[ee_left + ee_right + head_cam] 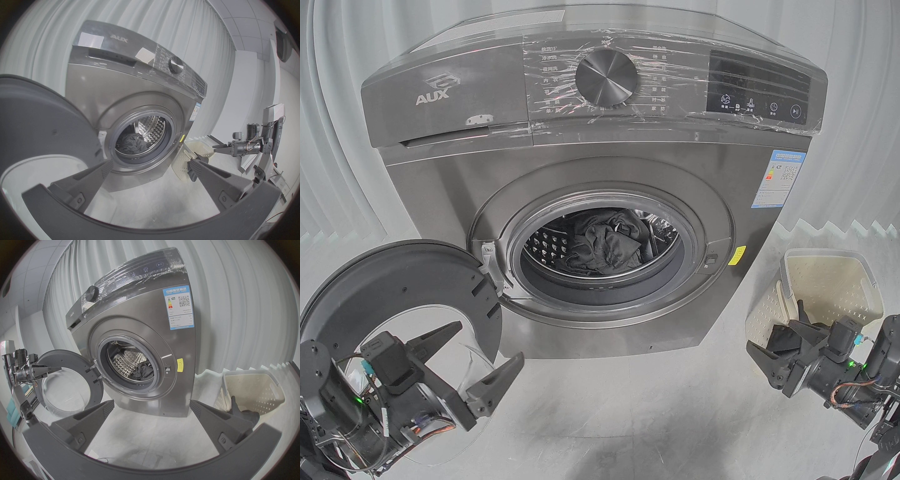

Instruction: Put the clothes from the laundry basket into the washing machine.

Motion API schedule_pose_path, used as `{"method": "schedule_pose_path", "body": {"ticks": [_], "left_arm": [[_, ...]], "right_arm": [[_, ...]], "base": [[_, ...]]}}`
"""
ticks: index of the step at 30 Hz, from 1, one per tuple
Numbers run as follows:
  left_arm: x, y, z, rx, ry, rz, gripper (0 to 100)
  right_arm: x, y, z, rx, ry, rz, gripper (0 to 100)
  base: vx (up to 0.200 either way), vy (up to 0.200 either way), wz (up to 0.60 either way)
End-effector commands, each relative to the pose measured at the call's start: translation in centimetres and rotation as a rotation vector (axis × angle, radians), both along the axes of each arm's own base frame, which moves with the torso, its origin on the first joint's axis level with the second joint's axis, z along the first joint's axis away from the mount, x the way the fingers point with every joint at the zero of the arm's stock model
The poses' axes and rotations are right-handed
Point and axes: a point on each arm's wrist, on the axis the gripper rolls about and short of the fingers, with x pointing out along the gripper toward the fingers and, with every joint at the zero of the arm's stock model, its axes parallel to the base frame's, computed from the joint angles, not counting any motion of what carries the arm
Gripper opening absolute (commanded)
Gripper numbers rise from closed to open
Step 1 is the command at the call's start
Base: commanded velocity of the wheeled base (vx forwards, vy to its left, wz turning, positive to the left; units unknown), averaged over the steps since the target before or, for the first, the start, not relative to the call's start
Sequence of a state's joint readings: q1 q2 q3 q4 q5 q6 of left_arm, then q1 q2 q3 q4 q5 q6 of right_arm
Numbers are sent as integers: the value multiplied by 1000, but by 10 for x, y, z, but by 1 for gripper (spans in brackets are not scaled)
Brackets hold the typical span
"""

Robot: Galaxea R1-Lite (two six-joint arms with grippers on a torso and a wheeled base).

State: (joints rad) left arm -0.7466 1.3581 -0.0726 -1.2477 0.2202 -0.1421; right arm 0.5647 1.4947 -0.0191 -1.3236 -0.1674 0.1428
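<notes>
Grey brushed-steel front-loading washing machine (456,181) stands straight ahead on the pale floor, its round dark door (394,281) swung fully open toward my left side. A crumpled wad of black clothes (606,240) sits in the drum, low and toward the front. To my right on the floor is the cream perforated plastic laundry basket (828,253), just beside the machine's right front corner. One dark garment (247,415) is draped over the near-left rim of the basket, partly hanging down outside, with a narrow tongue poking up against the wall, so its long axis runs roughly up the wall as best I can judge. The right tool (770,334) hovers at the basket's near edge, fingers spread and holding nothing, with the garment just ahead of it and slightly below. The left tool (487,342) is also spread and empty, low in front of the open door and well apart from the basket. The right arm is clearly nearer, so I judge the next pick is its job: dip down to that rim, then carry the garment left to the drum opening.
</notes>
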Motion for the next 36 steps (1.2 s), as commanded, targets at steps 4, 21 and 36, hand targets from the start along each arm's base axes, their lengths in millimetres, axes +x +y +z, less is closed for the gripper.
{"method": "schedule_pose_path", "body": {"ticks": [4,21,36], "left_arm": [[-19,25,4,-24,-49,38,100],[-70,73,-1,-7,-54,155,100],[-132,113,-45,7,-107,481,100]], "right_arm": [[-33,-19,16,24,-48,-12,100],[-85,-61,12,4,-24,-159,100],[-158,-93,-23,-78,-191,-478,100]], "base": [[-200,0,0],[-118,0,0],[0,0,0]]}}
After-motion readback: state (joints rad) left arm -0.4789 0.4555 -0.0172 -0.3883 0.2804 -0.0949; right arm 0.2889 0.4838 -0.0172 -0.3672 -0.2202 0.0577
